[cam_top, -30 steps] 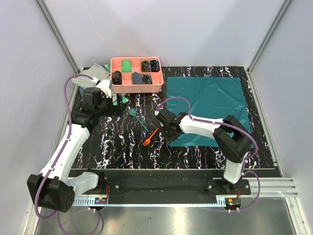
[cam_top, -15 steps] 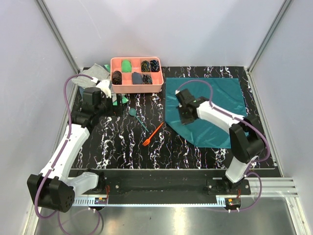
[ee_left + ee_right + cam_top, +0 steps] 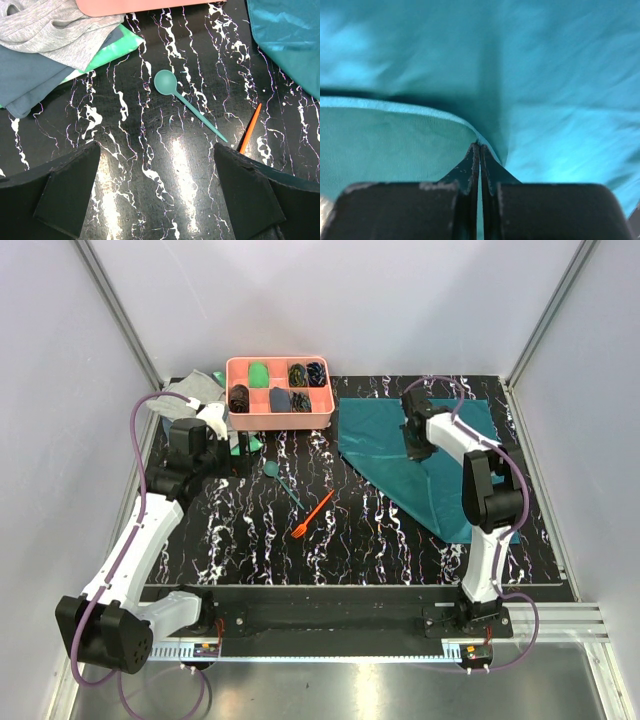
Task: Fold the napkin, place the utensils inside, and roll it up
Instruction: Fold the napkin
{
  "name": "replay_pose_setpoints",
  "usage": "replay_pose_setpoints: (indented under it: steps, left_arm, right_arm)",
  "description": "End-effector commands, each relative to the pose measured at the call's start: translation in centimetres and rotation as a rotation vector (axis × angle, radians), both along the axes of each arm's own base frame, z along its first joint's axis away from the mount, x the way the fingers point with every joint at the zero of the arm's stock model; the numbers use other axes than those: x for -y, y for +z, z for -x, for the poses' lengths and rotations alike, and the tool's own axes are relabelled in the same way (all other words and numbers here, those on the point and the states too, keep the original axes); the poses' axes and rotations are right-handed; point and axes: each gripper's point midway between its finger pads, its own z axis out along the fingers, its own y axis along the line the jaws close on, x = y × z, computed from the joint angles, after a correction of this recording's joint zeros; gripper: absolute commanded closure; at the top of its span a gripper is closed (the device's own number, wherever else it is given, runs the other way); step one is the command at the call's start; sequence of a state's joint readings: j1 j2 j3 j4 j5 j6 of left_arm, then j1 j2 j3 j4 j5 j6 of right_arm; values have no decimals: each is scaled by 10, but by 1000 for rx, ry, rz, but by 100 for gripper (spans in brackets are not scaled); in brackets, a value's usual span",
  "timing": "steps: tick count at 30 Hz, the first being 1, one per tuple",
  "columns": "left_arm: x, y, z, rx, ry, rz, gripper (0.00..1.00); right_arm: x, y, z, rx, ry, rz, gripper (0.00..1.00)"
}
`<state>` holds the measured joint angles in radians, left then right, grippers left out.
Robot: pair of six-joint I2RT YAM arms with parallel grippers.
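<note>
The teal napkin (image 3: 440, 465) lies at the right of the table, partly folded over diagonally. My right gripper (image 3: 416, 447) is shut on the napkin's corner (image 3: 479, 141) and holds it over the napkin's middle. The teal spoon (image 3: 282, 481) and the orange fork (image 3: 313, 513) lie on the black mat at the centre; both also show in the left wrist view, the spoon (image 3: 186, 100) whole and the fork's handle (image 3: 250, 127) only. My left gripper (image 3: 236, 452) hovers open and empty left of the spoon.
A pink compartment tray (image 3: 279, 390) with rolled cloths stands at the back. A light grey cloth (image 3: 190, 395) and a bright green cloth (image 3: 107, 52) lie at the back left. White enclosure walls surround the table.
My right gripper has carried the napkin's near left corner from the front towards the back right, folding the napkin diagonally. The left arm has not moved.
</note>
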<state>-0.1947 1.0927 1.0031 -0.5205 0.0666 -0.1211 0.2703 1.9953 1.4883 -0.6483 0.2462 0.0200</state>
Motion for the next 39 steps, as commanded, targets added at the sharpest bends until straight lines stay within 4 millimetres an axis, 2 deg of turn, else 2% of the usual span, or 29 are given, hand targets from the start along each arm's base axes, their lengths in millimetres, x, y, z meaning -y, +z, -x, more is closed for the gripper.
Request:
replay_pose_setpoints:
  steps: [1, 3, 4, 5, 7, 8, 9, 10, 12, 13, 15, 16, 17, 19, 20, 21, 23, 25, 26, 27, 29, 30, 32, 34, 35, 36, 39]
  left_arm:
    - [-5, 7, -9, 52, 19, -10, 1]
    - [-5, 6, -10, 48, 22, -13, 1]
    - [-5, 5, -11, 49, 24, -16, 1]
    - [-6, 5, -11, 45, 24, -19, 1]
    - [-7, 3, -12, 41, 31, -26, 1]
    - [-8, 2, -12, 39, 33, -31, 1]
    - [-10, 2, -12, 39, 38, -37, 1]
    - [-10, -1, -12, 32, 41, -42, 1]
    - [-12, -2, -13, 29, 48, -49, 1]
    - [-12, -3, -13, 26, 47, -51, 1]
    - [-12, -5, -13, 17, 46, -54, 1]
    - [-12, -7, -14, 13, 44, -57, 1]
    - [-13, -9, -14, 7, 47, -58, 1]
    - [-13, -10, -14, 1, 45, -60, 1]
    - [-13, -11, -15, -3, 45, -61, 1]
    - [-13, -11, -15, -2, 45, -61, 1]
    - [-12, -13, -15, -9, 43, -62, 1]
    - [-13, -13, -15, -7, 45, -64, 1]
    - [-17, -13, -16, -6, 63, -79, 1]
    - [-17, -14, -16, -9, 63, -79, 1]
    - [-18, -16, -17, -14, 67, -82, 1]
    - [-18, -16, -17, -13, 68, -83, 1]
    - [-18, -18, -17, -21, 67, -86, 1]
    - [-18, -19, -18, -25, 66, -87, 1]
    - [-18, -21, -18, -30, 65, -87, 1]
    - [-18, -21, -18, -31, 65, -87, 1]
    - [-18, -23, -19, -36, 64, -90, 1]
  right_arm:
    - [41, 20, -43, 78, -32, 65, 100]
    - [60, 14, -53, 73, -65, 80, 100]
    - [65, 21, -62, 96, -72, 86, 100]
    - [72, 14, -67, 87, -83, 94, 100]
    - [90, 23, -82, 118, -112, 114, 100]
    - [96, 16, -86, 109, -118, 122, 100]
    - [102, 17, -90, 115, -127, 136, 100]
    - [110, 24, -100, 137, -135, 147, 100]
    - [119, 18, -108, 136, -147, 162, 100]
    - [127, 26, -117, 163, -157, 165, 100]
    - [137, 20, -125, 161, -171, 184, 100]
    - [143, 27, -132, 185, -183, 191, 100]
    - [146, 19, -135, 174, -188, 198, 100]
    - [149, 26, -145, 205, -199, 210, 100]
    - [166, 18, -145, 193, -229, 218, 100]
    - [170, 25, -153, 218, -241, 220, 100]
    - [175, 18, -158, 218, -254, 223, 100]
    - [181, 26, -168, 250, -269, 236, 100]
    - [184, 17, -169, 241, -274, 244, 100]
    - [186, 25, -176, 266, -284, 249, 100]
    - [189, 22, -180, 270, -293, 257, 100]
    - [191, 28, -186, 294, -299, 256, 100]
    - [193, 24, -190, 298, -300, 254, 100]
    - [194, 31, -197, 324, -300, 259, 100]
    - [195, 24, -199, 317, -299, 264, 100]
    - [195, 30, -203, 333, -297, 267, 100]
    - [200, 24, -207, 338, -308, 279, 100]
